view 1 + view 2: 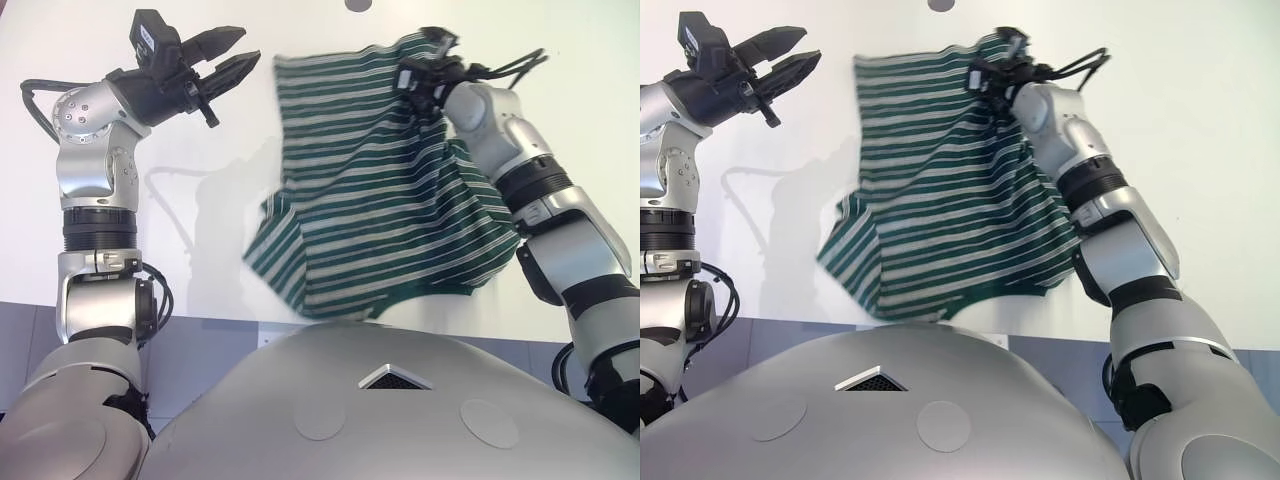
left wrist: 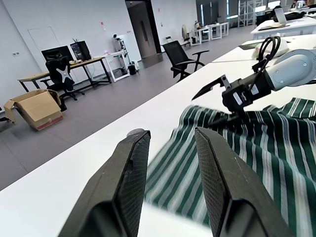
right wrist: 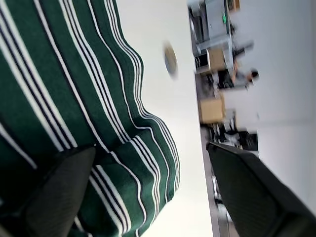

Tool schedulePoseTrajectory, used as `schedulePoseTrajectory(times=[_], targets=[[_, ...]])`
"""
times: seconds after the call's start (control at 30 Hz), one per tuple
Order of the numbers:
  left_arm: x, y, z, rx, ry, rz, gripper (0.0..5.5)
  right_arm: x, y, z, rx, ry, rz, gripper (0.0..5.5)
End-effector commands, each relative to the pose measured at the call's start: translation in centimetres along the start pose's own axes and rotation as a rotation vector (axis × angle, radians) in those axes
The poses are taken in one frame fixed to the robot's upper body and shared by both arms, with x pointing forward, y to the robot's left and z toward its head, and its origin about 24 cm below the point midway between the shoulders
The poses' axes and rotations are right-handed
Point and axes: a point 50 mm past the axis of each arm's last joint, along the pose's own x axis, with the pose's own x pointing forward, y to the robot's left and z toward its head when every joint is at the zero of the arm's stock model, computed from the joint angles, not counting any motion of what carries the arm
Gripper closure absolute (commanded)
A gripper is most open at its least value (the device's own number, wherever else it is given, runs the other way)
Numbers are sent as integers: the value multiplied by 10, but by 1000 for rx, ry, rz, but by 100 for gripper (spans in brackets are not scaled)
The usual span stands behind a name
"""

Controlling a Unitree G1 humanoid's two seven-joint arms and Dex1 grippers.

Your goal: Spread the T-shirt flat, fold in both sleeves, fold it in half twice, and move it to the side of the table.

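On the white table (image 1: 580,30) the T-shirt (image 1: 380,200) lies rumpled, spreading unfinished; the right pincer (image 3: 150,148) gapes wide astride its far edge, while the left pincer (image 1: 250,45), hovering parted nearby, likely goes to the shirt's left side by the sleeve next.

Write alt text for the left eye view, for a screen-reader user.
A green, white-striped T-shirt lies rumpled on a white table. The right gripper sits open at its far edge; the left gripper hovers open just left of the shirt, not touching it.
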Motion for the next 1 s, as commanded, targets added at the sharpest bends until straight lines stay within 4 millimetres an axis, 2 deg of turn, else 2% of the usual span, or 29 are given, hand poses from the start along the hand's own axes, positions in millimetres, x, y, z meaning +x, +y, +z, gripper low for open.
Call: schedulePoseTrajectory(times=[0.03, 0.13, 0.23, 0.27, 0.33, 0.4, 0.47, 0.53, 0.6, 0.67, 0.73, 0.83, 0.93, 1.0], targets=[[9, -6, -10, 29, 60, -19, 384, 4, -23, 4, 115, -30, -143, 132], [19, -29, -22, 68, 120, -124, 384, 0, -53, 26, 351, -221, -312, 132], [53, -58, -32, 94, 91, -133, 384, -14, -77, 37, 523, -399, -445, 132], [66, -71, -38, 108, 101, -141, 384, -17, -80, 38, 557, -434, -460, 132], [78, -91, -54, 171, 168, -172, 384, -22, -79, 37, 588, -476, -443, 132], [83, -95, -69, 232, 232, -134, 384, -30, -76, 35, 666, -543, -403, 132], [69, -93, -95, 294, 379, -125, 384, -40, -74, 28, 733, -586, -366, 132], [39, -91, -121, 376, 552, -176, 384, -50, -76, 17, 778, -601, -350, 132], [5, -89, -132, 516, 672, -265, 384, -60, -78, 1, 819, -593, -324, 132], [-15, -88, -124, 551, 682, -296, 384, -74, -78, -16, 823, -578, -242, 132], [-19, -88, -114, 542, 652, -263, 384, -86, -77, -24, 798, -581, -137, 132], [-6, -93, -98, 471, 545, -167, 384, -115, -56, -30, 706, -592, 176, 132], [8, -97, -82, 338, 423, -76, 384, -150, -32, -25, 664, -643, 505, 132], [10, -95, -77, 300, 402, -51, 384, -159, -27, -23, 635, -642, 590, 132]])
